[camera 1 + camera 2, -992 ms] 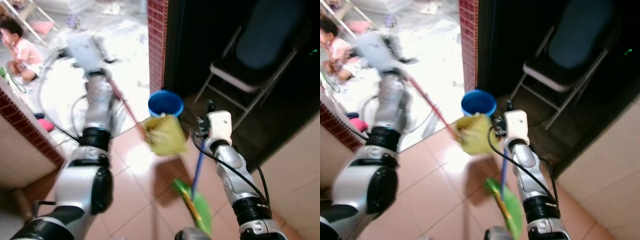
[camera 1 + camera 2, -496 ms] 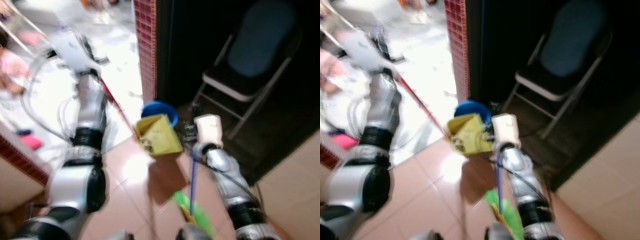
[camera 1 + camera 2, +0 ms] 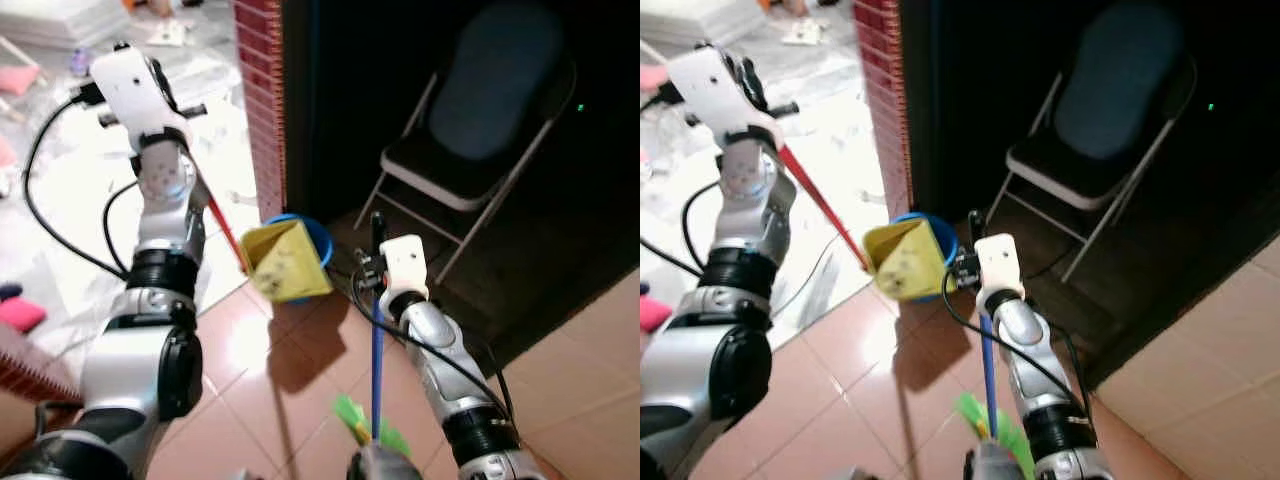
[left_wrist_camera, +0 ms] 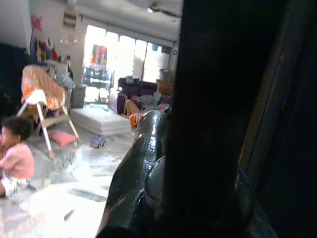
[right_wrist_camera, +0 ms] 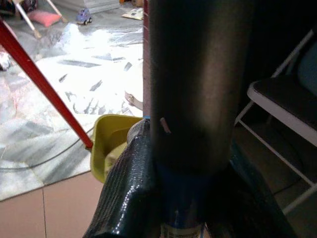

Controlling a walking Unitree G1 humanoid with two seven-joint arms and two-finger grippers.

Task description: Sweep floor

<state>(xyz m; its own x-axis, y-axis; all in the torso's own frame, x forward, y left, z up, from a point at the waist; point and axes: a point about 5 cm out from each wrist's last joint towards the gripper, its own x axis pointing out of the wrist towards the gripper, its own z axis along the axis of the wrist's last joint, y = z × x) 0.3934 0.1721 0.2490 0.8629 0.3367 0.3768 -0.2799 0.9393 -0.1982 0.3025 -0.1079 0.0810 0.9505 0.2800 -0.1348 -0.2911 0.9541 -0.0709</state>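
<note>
Broom (image 3: pixel 376 370) head cut off at the bottom edge, blue bucket (image 3: pixel 318 240) mostly hidden behind the yellow dustpan (image 3: pixel 283 262), folding chair (image 3: pixel 478 130) perhaps dark blue, lost in shadow.

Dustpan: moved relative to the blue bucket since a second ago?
Yes. The dustpan has shifted toward the blue bucket and now overlaps most of it; before, it hung short of it.

Yellow dustpan (image 3: pixel 285 262) on a red handle (image 3: pixel 222 225), blue bucket (image 3: pixel 318 238), blue-handled broom (image 3: pixel 377 350) with green bristles
</note>
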